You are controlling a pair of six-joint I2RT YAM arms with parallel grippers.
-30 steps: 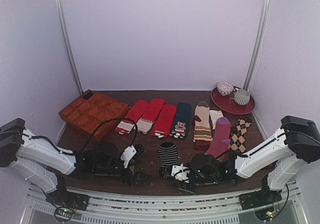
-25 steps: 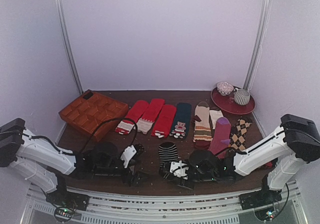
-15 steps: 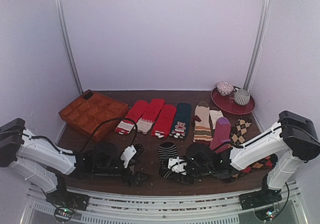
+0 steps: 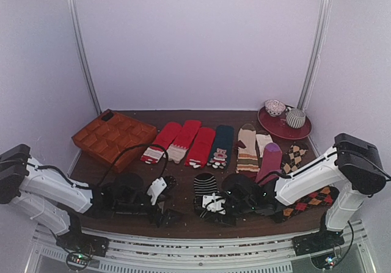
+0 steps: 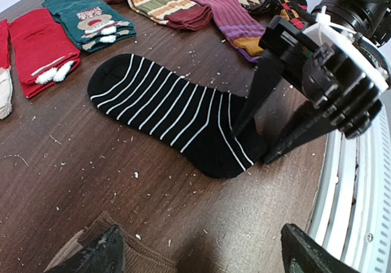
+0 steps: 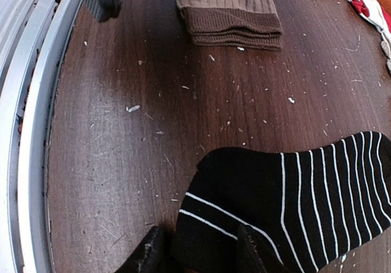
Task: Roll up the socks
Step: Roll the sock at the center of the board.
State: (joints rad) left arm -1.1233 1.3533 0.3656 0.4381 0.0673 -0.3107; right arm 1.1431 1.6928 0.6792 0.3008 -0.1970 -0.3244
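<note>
A short black sock with thin white stripes lies flat on the brown table, toe towards the back. It also shows in the left wrist view and the right wrist view. My right gripper is low at the sock's near end. Its fingers stand apart with that end between them, one tip on the sock and one beside it. My left gripper is open just left of the sock, above a folded brown sock.
A row of socks lies behind: red ones, a green one, a striped tan one, a purple one. An argyle sock lies at the right. There is an orange tray at the back left and a red plate with cups at the back right.
My right gripper has moved slightly left at the near end of the striped sock, uncovering the argyle sock at the right. The left arm has not moved.
</note>
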